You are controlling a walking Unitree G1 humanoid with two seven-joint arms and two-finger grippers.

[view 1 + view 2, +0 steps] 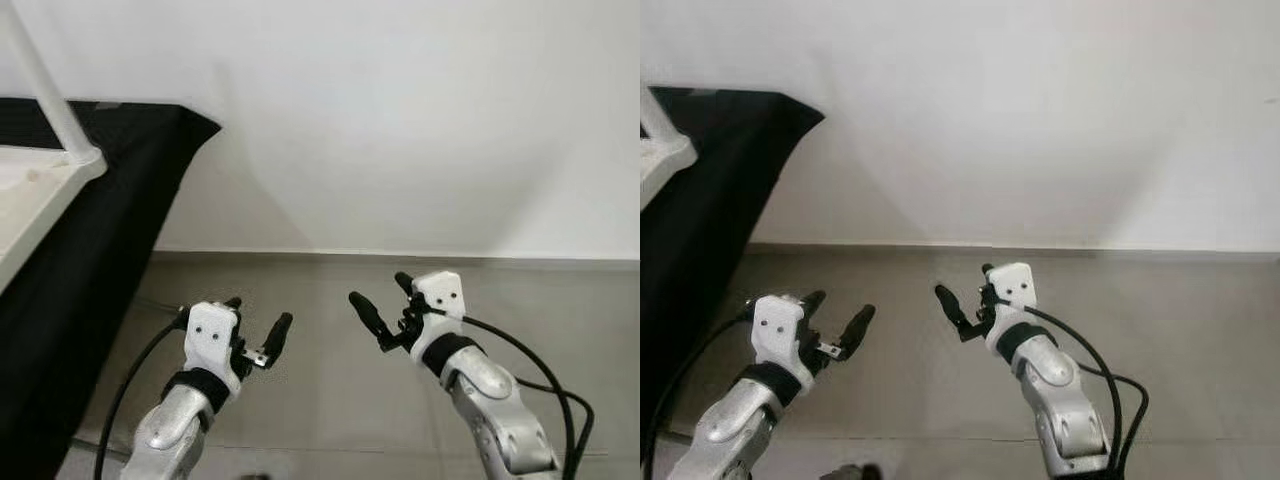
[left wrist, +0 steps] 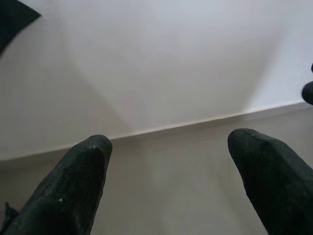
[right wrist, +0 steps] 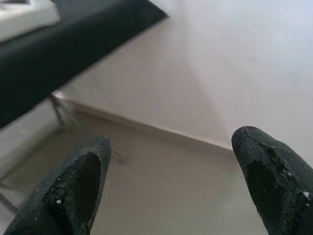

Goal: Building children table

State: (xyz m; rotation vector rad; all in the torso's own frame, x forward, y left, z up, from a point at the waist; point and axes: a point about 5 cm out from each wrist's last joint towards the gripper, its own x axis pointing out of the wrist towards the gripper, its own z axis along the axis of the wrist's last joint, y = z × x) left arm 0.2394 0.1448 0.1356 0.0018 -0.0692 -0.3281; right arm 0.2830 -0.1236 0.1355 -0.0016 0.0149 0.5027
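Both the left gripper (image 1: 258, 330) and right gripper (image 1: 377, 301) hover spread and empty low in frame, risking never reaching the white children's table (image 1: 40, 185) upper left

the white children table (image 1: 45, 180) lay upturned at ten o'clock on a black-draped counter (image 1: 110, 250), one slim leg (image 1: 40, 85) sticking upward.

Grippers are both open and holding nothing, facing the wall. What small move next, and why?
Probably turn left toward the white table piece. Both the left gripper and the right gripper are open and empty, held over bare floor and facing a blank wall. The only part to work on lies on the black-covered surface to the robot's left, away from both grippers.
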